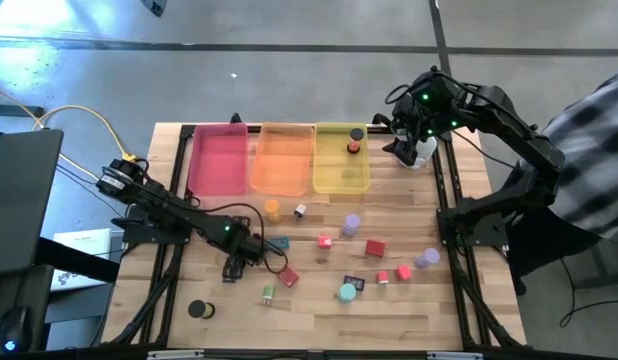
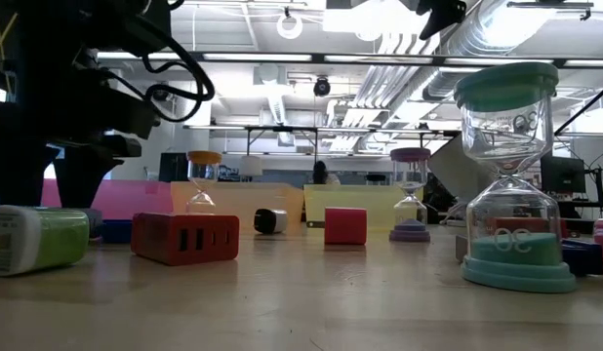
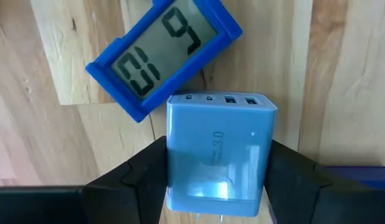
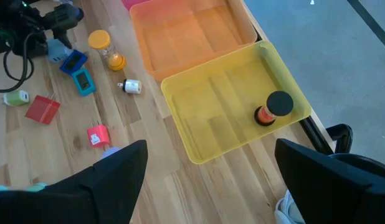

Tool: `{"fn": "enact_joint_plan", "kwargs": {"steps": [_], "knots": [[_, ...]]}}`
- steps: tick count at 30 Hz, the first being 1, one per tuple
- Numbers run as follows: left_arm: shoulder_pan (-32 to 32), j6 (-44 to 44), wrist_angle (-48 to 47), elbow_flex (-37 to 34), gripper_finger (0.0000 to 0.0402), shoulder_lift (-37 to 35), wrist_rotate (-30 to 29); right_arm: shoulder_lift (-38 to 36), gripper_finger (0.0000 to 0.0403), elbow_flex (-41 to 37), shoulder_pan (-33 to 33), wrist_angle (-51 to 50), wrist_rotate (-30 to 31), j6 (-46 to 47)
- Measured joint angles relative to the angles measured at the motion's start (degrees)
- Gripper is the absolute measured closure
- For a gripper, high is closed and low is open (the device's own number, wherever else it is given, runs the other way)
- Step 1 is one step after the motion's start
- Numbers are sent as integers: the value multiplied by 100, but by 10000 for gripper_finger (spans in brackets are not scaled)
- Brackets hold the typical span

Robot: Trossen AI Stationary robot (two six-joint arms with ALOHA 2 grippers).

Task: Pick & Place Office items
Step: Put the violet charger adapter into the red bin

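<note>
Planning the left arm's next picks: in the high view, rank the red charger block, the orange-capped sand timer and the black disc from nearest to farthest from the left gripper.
From the left gripper:
1. Red charger block, just beside it, toward the table's front.
2. Orange-capped sand timer, toward the trays.
3. Black disc, near the front left corner.

The blue charger reads "30"; the teal hourglass shows mirrored "30".

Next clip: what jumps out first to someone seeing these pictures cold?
The left pincer with a blue charger block between its fingers, beside a blue digital clock at the table's left-centre. Behind them, three trays, pink, orange and yellow; the yellow one holds a black-capped orange sand timer.
</note>
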Motion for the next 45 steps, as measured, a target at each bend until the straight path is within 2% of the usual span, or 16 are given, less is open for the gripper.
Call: {"fn": "enact_joint_plan", "kwargs": {"steps": [4,8,13,20,23,26,28,31,35,41,45], "knots": [[0,-563,30,56,199,-6,48,0,62,0,0,-31,0,-1],[28,-1070,-61,244,199,-98,414,0,62,0,0,-127,0,-1],[20,-1639,-666,753,199,-301,600,0,62,0,0,-204,-1,-54],[134,-2412,-2439,2026,199,-570,307,0,62,0,0,-192,0,-328],[362,-3008,-3435,2603,199,-586,212,0,62,0,0,-141,0,-349],[685,-3526,-4400,3058,199,-588,-183,0,62,0,0,-102,-1,-441],[977,-3755,-4813,3237,199,-593,-446,0,62,0,0,-54,-1,-497],[1513,-3822,-4716,3263,199,-751,-788,0,62,0,0,20,-2,-551],[2618,-3664,-4763,3230,199,-833,-1129,0,62,0,0,43,-12,-649],[4541,-2805,-4760,3232,199,-907,-1234,0,62,0,0,93,-20,-650],[5781,-2115,-4398,3232,199,-907,-1229,0,62,0,0,98,-22,-650]]}}
